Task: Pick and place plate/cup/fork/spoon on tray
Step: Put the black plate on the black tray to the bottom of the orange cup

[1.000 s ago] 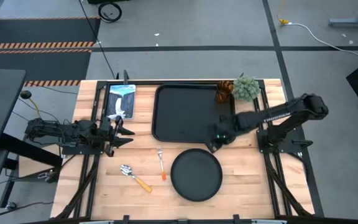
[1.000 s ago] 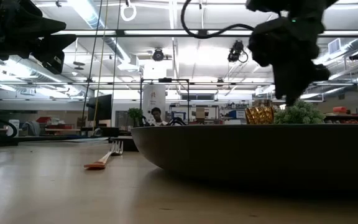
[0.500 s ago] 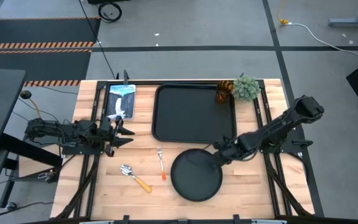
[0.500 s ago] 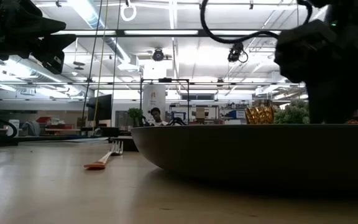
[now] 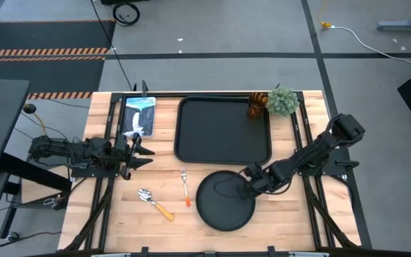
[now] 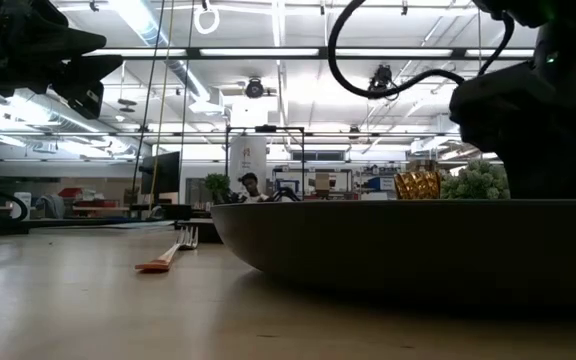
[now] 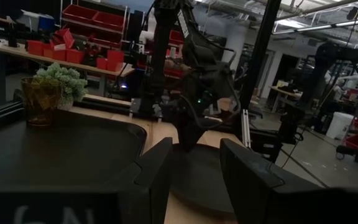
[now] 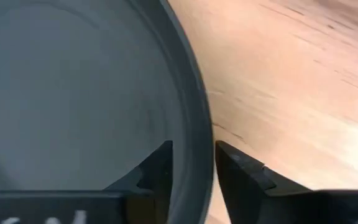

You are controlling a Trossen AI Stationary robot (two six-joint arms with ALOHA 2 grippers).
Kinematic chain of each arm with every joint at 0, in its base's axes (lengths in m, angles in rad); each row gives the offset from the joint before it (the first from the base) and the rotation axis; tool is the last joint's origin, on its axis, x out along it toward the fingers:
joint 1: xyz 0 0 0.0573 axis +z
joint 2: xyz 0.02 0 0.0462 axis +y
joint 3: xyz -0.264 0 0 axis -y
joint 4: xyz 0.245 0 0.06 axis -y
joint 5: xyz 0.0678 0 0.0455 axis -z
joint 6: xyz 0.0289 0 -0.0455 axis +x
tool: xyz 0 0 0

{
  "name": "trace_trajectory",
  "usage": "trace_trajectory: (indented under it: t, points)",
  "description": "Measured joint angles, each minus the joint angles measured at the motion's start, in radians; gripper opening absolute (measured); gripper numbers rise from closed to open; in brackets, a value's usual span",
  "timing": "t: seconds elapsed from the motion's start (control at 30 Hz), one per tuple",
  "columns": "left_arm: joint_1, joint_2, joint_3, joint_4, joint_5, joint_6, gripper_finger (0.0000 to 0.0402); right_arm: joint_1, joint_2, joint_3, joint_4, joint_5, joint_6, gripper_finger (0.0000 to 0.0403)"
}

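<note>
We saw the right gripper (image 5: 247, 187) down at the right edge of the round flat black plate (image 5: 223, 202), fingers (image 8: 160, 168) apart w/ the raised rim running between them, one inside the rim, one outside; not clamped. The plate sat on the wooden worktop (image 5: 291, 221), just in front of the large black rectangular tray (image 5: 222, 131), apart from it.

The small fork w/ silver tines and orange-red handle (image 5: 185, 188) lay left of the plate, near its edge. The spoon w/ shiny bowl and orange-yellow handle (image 5: 155, 203) lay further left, at an angle, apart from the fork.

The amber-brown glass tumbler (image 5: 256, 105) stood at the tray's far right corner; we couldn't tell if on the rim or just off it. A small green potted plant (image 5: 282, 101) stood right beside it.

The left gripper (image 5: 143, 148) waited at the worktop's left side, well apart from the cutlery, fingers (image 7: 154, 171) parted, holding nothing.
</note>
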Motion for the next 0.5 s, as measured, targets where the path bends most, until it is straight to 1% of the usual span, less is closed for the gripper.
trace_trajectory:
  t: [0.1, 0.23, 0.27, 0.37, 0.5]
  points:
    - [0.0, 0.0, 0.0, 0.0, 0.0, 0.0, 0.0142, 0.0, -0.004, 0.0, -0.003, -0.002, 0.002, 0.0088]
    - [0.0, 0.0, 0.0, 0.0, 0.0, 0.0, 0.0142, -0.004, -0.005, 0.0, -0.015, -0.002, 0.009, 0.0023]
    - [0.0, 0.0, 0.0, 0.0, 0.0, 0.0, 0.0142, -0.007, -0.008, 0.001, -0.016, -0.002, 0.005, 0.0014]
    - [0.0, 0.0, 0.0, 0.0, 0.0, 0.0, 0.0142, -0.015, -0.03, 0.002, -0.061, -0.002, 0.002, 0.0015]
    - [0.0, 0.0, 0.0, 0.0, 0.0, 0.0, 0.0142, -0.028, -0.122, 0.0, -0.128, 0.003, 0.003, 0.001]
